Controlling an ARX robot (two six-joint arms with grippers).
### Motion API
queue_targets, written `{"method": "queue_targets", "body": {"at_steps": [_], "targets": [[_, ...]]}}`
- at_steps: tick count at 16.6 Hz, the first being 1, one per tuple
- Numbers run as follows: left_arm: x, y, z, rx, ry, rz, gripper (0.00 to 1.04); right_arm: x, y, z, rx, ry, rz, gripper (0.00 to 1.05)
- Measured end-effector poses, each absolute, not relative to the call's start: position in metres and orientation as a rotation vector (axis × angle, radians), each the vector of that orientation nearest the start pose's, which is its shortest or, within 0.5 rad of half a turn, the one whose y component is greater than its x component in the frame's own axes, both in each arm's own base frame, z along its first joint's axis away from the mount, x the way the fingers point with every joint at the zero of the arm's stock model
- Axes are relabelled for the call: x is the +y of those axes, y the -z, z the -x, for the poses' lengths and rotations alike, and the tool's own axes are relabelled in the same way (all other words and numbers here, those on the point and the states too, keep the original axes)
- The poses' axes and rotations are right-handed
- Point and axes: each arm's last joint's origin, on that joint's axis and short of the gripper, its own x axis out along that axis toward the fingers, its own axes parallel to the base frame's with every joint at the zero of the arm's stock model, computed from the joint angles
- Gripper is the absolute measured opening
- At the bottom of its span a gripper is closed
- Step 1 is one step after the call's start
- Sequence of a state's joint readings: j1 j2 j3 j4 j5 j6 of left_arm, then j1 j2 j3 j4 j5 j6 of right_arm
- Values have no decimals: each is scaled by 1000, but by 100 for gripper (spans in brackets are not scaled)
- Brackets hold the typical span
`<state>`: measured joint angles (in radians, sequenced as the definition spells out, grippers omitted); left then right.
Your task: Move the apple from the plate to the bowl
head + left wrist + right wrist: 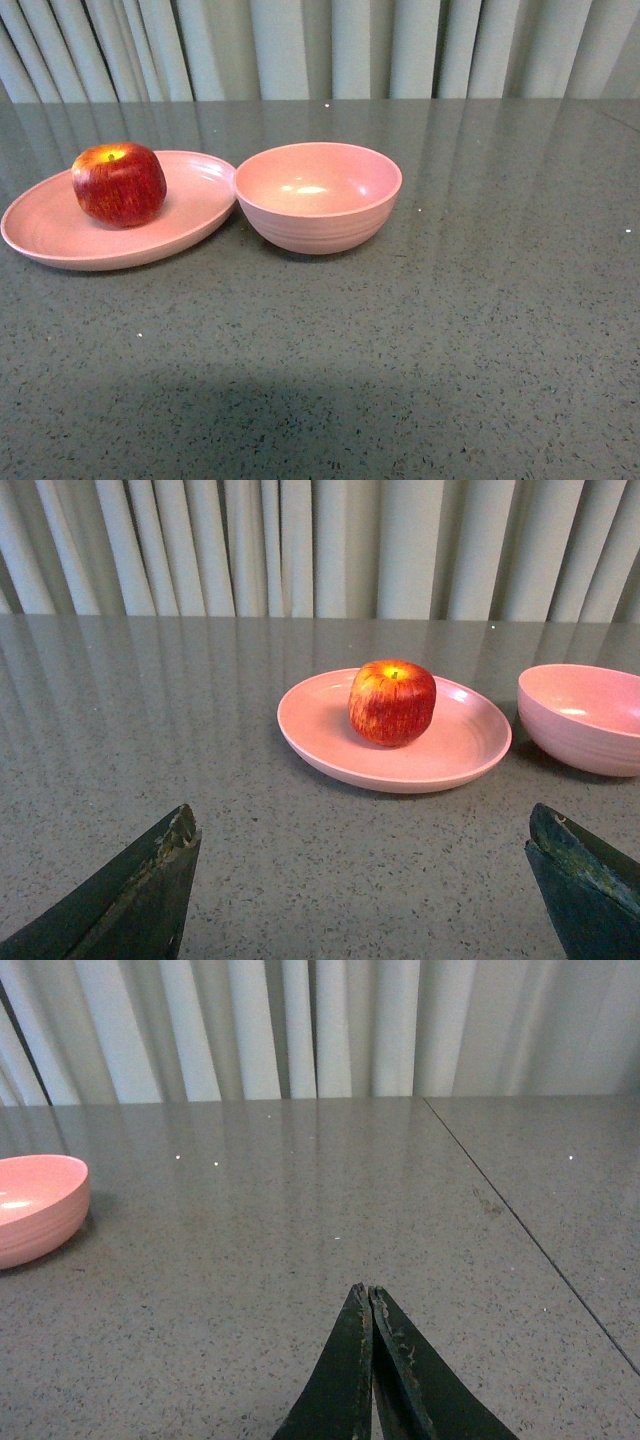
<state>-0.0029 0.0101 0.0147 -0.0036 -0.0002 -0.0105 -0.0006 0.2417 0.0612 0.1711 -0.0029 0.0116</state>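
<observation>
The red apple (119,184) with a yellow stem patch sits upright on the shallow pink plate (50,235) at the left. The deep pink bowl (318,196) stands right beside the plate, empty. In the left wrist view the apple (392,702) is on the plate (465,745) ahead, with the bowl (585,718) beside it. My left gripper (362,830) is open and empty, well short of the plate. My right gripper (366,1293) is shut and empty, off to the side of the bowl (35,1207). Neither gripper shows in the front view.
The grey speckled table (450,330) runs back to a pleated pale curtain (320,45). A thin seam (530,1240) crosses the tabletop in the right wrist view.
</observation>
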Motion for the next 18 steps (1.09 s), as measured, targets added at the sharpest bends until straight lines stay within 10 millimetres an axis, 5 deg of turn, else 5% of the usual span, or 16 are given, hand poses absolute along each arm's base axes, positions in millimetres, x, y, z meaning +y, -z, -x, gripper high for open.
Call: {"method": "queue_targets", "body": {"at_steps": [5, 12, 14, 15, 18], "targets": [[0, -167, -97, -1, 2, 10, 98, 0, -164, -100, 37, -2, -9, 2], [0, -167, -97, -1, 3, 10, 98, 0, -167, -97, -4, 1, -6, 2], [0, -167, -97, -1, 3, 10, 98, 0, -167, -97, -4, 1, -6, 25], [0, -167, -97, -1, 3, 10, 98, 0, -167, -97, -4, 0, -6, 49], [0, -167, -97, -1, 3, 10, 98, 0, -167, -97, -4, 1, -6, 78]]}}
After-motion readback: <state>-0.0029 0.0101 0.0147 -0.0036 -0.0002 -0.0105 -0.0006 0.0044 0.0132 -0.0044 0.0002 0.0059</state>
